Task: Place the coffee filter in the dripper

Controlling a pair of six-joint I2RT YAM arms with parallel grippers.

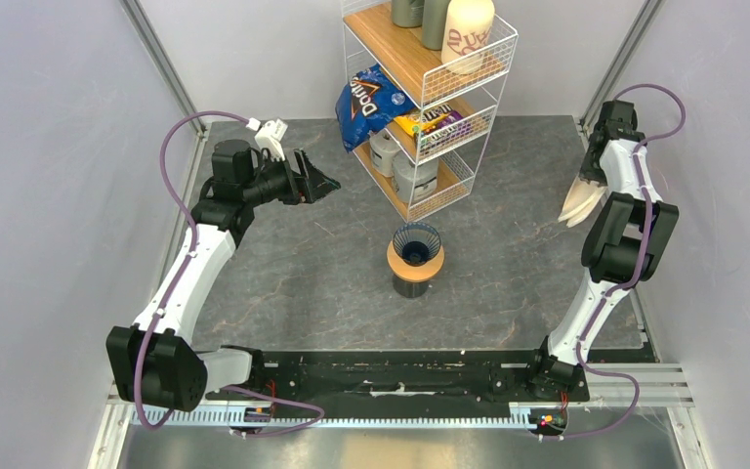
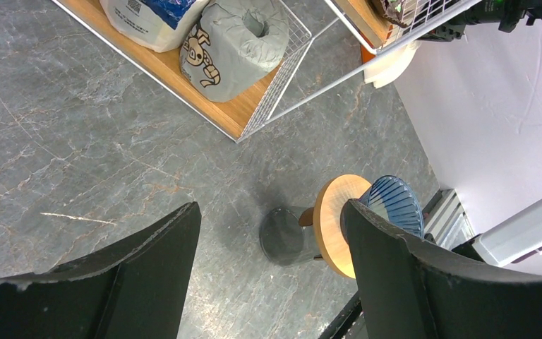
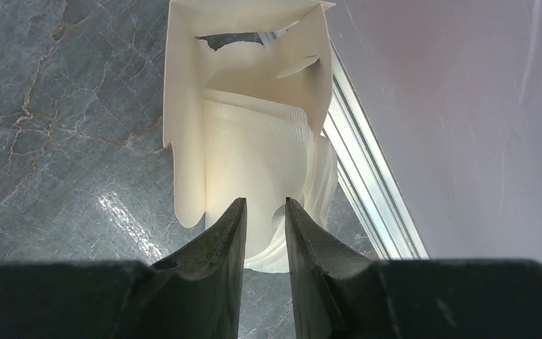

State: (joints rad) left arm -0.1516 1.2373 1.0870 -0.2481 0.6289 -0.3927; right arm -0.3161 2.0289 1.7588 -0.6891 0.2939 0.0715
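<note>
The dripper (image 1: 416, 242), a dark blue ribbed cone, sits in a tan wooden ring on a dark cup at the table's middle; in the left wrist view the dripper (image 2: 395, 203) shows behind my right finger. A stack of white coffee filters (image 1: 582, 203) stands in a white card holder at the far right. In the right wrist view the coffee filter (image 3: 254, 148) stack lies just past my fingertips. My right gripper (image 3: 265, 202) has its jaws a narrow gap apart with nothing visibly pinched; its tips reach the stack's lower edge. My left gripper (image 1: 326, 183) hangs wide open and empty at the back left.
A white wire shelf rack (image 1: 430, 98) stands at the back with a chip bag (image 1: 366, 103), a cream canister (image 1: 469, 34) and a wrapped roll (image 2: 236, 46). The right wall and its metal rail (image 3: 367, 183) run close beside the filter holder (image 3: 183, 106).
</note>
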